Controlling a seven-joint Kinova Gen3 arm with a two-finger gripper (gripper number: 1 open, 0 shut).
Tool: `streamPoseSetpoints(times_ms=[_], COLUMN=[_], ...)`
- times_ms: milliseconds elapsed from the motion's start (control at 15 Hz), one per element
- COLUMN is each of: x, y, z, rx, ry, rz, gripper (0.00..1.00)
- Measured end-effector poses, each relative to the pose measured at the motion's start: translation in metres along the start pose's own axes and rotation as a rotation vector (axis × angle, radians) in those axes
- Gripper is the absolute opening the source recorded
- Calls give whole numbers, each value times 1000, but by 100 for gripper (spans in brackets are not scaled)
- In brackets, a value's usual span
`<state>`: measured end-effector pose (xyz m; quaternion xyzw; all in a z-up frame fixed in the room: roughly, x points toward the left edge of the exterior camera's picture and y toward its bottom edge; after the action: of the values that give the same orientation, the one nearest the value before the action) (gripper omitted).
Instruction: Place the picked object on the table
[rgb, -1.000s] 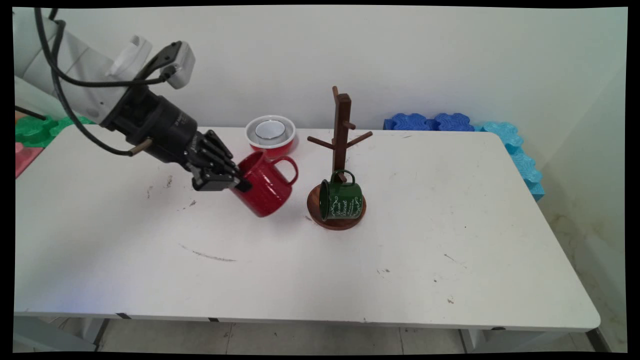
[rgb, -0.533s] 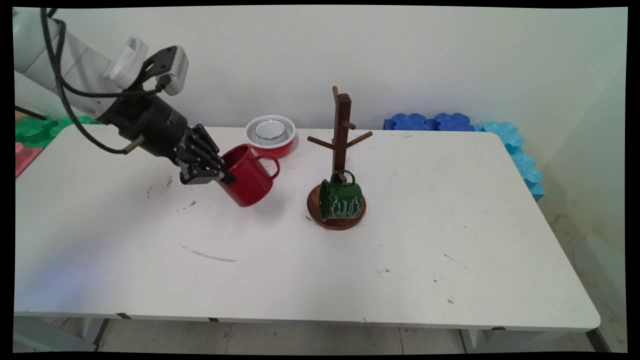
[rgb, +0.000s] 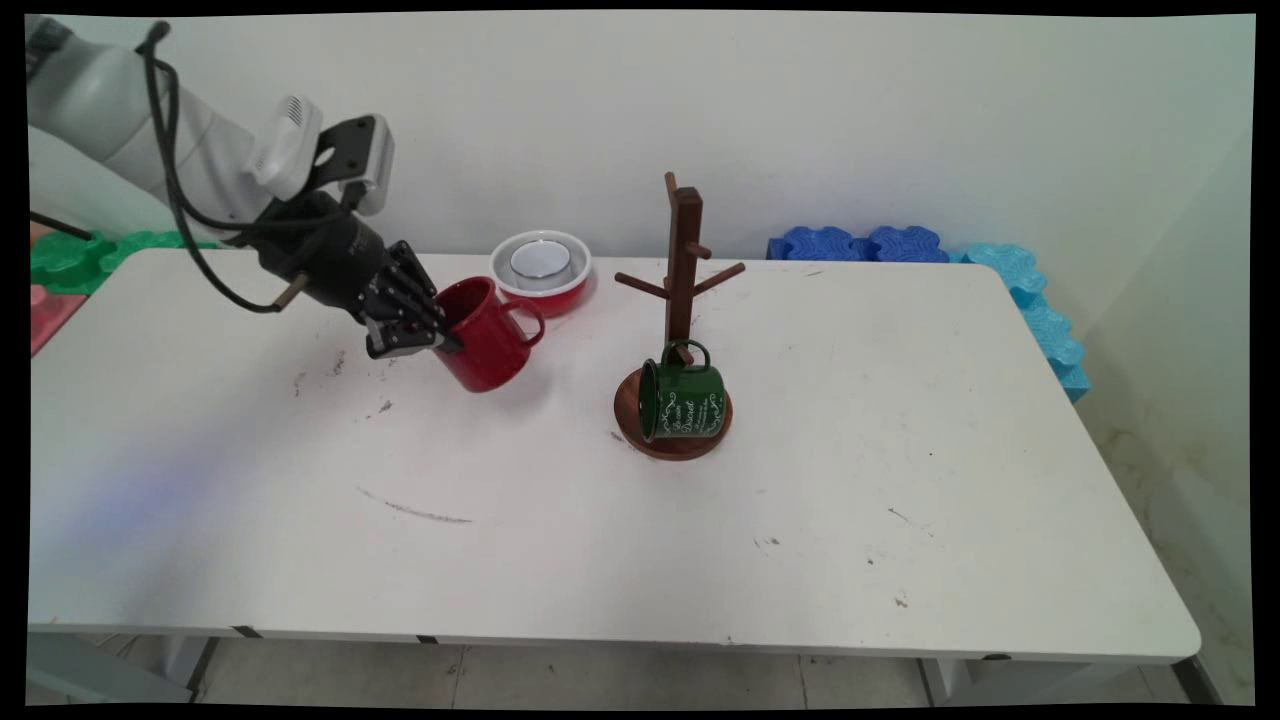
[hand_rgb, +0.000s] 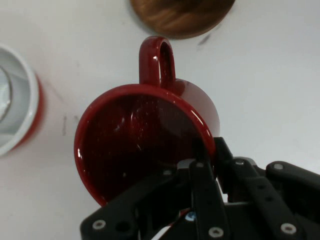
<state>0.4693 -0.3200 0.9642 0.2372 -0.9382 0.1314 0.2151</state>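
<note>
My gripper (rgb: 443, 340) is shut on the rim of a red mug (rgb: 487, 334), which it holds tilted above the table, handle to the right. In the hand view the red mug (hand_rgb: 145, 140) shows its open mouth, its handle pointing up; one finger is inside the rim, the other outside, where my gripper (hand_rgb: 207, 155) clamps the wall. To the right stands a wooden mug tree (rgb: 683, 260) on a round base (rgb: 672, 445), with a green mug (rgb: 683, 398) hanging by its handle from a low peg above that base.
A red bowl with a white inside (rgb: 541, 268) sits just behind the red mug, seen also as the bowl (hand_rgb: 17, 115) at the hand view's left. Blue foam blocks (rgb: 865, 244) lie at the table's back right, green and red ones (rgb: 70, 262) at the left.
The gripper has carried the red mug down and to the left, away from the mug tree and toward the red bowl. The green mug has stayed hanging on the low peg.
</note>
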Motion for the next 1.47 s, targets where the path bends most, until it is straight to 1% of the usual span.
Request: streamPoseSetpoints(times_ms=[200, 667, 1133, 1467], x=[-2, -7, -18, -25], y=[-9, -25, -32, -33], z=[13, 47, 78, 92], rx=[27, 71, 92, 99], ry=[-23, -71, -112, -135], rz=[45, 143, 229, 266], gripper=[0, 0, 0, 0])
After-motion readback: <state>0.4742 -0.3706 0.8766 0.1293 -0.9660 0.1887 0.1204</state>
